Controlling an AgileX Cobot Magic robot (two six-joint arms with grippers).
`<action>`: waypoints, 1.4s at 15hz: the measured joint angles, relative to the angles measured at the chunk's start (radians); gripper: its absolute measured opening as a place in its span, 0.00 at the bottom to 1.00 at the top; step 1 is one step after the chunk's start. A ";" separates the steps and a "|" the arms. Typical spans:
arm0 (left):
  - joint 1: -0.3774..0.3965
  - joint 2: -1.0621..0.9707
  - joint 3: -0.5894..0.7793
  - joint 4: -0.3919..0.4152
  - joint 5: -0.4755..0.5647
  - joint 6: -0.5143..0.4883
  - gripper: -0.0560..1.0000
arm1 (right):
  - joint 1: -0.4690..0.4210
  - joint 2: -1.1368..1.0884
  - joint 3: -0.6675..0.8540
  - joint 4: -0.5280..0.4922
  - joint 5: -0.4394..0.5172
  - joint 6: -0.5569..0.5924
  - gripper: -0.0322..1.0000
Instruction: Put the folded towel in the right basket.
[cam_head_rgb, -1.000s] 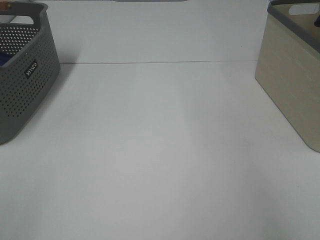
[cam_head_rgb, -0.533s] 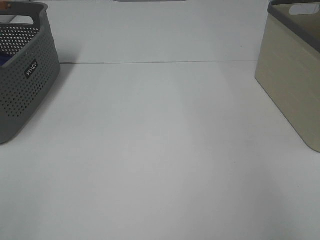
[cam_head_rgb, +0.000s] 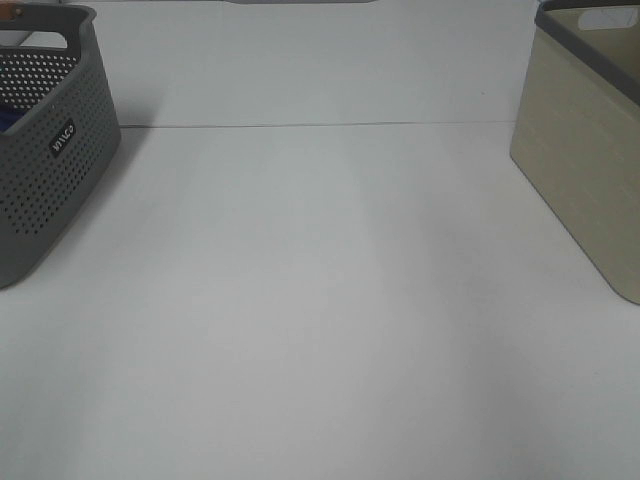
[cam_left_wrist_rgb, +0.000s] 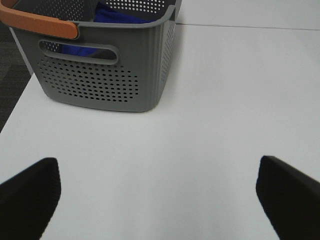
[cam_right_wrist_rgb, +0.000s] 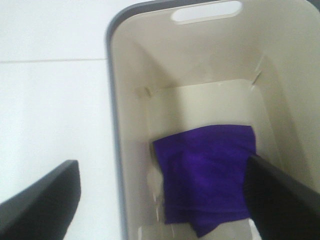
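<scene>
White tabletop (cam_head_rgb: 320, 300) unchanged across the last second; folded purple towel (cam_right_wrist_rgb: 205, 175) lies on the floor of the beige right basket (cam_right_wrist_rgb: 116, 125), right gripper (cam_right_wrist_rgb: 160, 200) above it with jaws wide and empty, so placement appears complete.

Soft cloth towel (cam_right_wrist_rgb: 205, 172), smooth matt plastic basket (cam_right_wrist_rgb: 200, 65)

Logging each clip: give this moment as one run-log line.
folded purple towel: lying inside beige right basket | right gripper: open, above basket | left gripper: open, empty
</scene>
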 joint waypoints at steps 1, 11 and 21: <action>0.000 0.000 0.000 0.000 0.000 0.000 0.99 | 0.041 -0.038 0.000 -0.016 0.063 0.006 0.86; 0.000 0.000 0.000 0.000 0.000 0.000 0.99 | 0.186 -0.948 0.781 -0.082 0.065 0.110 0.85; 0.000 0.000 0.000 0.000 0.000 0.000 0.99 | 0.186 -1.693 1.170 -0.132 0.168 0.178 0.85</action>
